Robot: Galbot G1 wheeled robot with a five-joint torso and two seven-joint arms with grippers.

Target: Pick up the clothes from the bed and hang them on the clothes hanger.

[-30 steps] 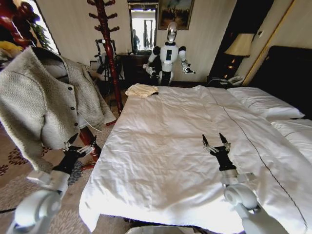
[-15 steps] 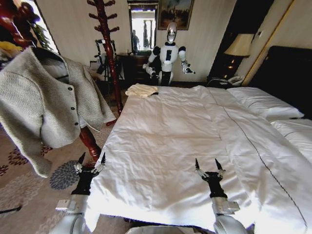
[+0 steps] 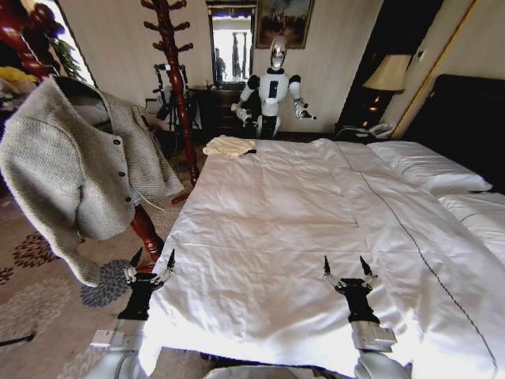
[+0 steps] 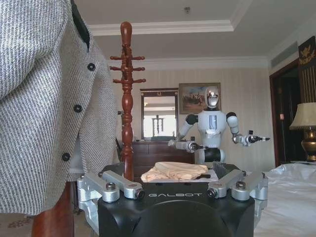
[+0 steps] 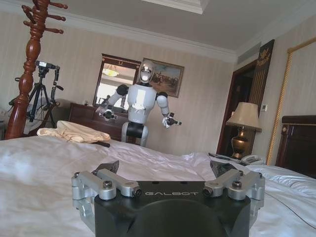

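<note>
The clothes, a grey-beige knit cardigan [image 3: 79,166] with dark buttons, hang in the air left of the bed [image 3: 276,213], sleeves drooping. In the left wrist view the cardigan [image 4: 44,98] is close by. A dark piece of the clothes hanger [image 4: 79,24] shows at its collar; the rest is covered by the shoulders. My left gripper [image 3: 152,262] is open, low at the bed's left corner, below and right of the cardigan and not touching it. My right gripper [image 3: 346,268] is open, empty, well above the white duvet near its front edge.
A reddish-brown coat stand [image 3: 177,87] rises behind the bed's far left corner; another stand's base [image 3: 146,229] is by my left gripper. A cream-yellow folded cloth [image 3: 229,146] lies on the far corner. Another robot [image 3: 274,87], a lamp [image 3: 389,73] and pillows [image 3: 426,170] lie beyond.
Both arms have drawn back low toward me; the left gripper has dropped away from the cardigan's hem. The cardigan has swung a little, its lower sleeve drifting to the right.
</note>
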